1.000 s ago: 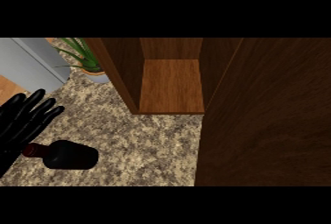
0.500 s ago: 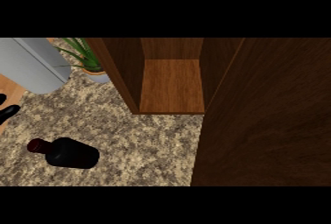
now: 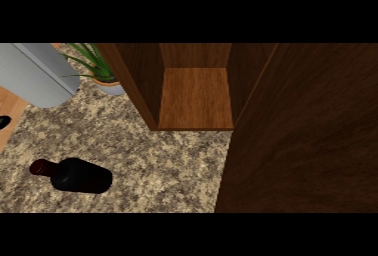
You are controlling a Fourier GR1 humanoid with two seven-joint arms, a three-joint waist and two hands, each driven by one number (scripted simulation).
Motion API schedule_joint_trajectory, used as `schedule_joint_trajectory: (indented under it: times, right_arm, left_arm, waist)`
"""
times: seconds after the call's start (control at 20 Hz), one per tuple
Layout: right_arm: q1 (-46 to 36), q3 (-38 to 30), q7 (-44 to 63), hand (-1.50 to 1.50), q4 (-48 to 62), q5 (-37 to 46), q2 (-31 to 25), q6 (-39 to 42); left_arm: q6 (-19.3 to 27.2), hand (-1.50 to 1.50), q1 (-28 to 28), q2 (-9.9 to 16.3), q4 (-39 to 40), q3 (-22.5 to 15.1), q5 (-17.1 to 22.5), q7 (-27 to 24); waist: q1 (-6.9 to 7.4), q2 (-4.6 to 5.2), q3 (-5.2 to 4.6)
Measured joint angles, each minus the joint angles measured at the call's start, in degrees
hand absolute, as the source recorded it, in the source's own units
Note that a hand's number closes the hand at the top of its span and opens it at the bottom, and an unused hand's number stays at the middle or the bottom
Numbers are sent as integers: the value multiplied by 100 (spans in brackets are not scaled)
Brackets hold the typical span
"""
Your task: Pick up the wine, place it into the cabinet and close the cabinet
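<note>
The wine bottle (image 3: 74,175) is dark, almost black, with a dark red cap pointing to the upper left. It rests on the speckled counter (image 3: 155,155) at the lower left, with nothing touching it. The wooden cabinet (image 3: 196,100) stands open at the top centre, and its shelf is bare. Its wide door (image 3: 306,145) fills the right side of the view. Only a small black tip of my left hand (image 3: 3,121) shows at the left edge, well above and left of the bottle. My right hand is out of sight.
A potted green plant (image 3: 97,65) stands just left of the cabinet. A grey rounded object (image 3: 37,72) lies at the upper left. The counter's left edge borders a strip of orange floor (image 3: 9,107).
My left hand, which was spread beside the bottle at the left edge, has pulled away to the left until only a tip shows. The bottle has stayed where it was.
</note>
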Motion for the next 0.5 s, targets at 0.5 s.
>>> schedule_joint_trajectory:
  times: [0.5]
  right_arm:
    - [-333, 330, 347, -150, -34, 178, -200, -495]
  left_arm:
    - [-256, -150, -9, -296, 345, -131, -550, -6]
  waist:
    - [-49, -3, -3]
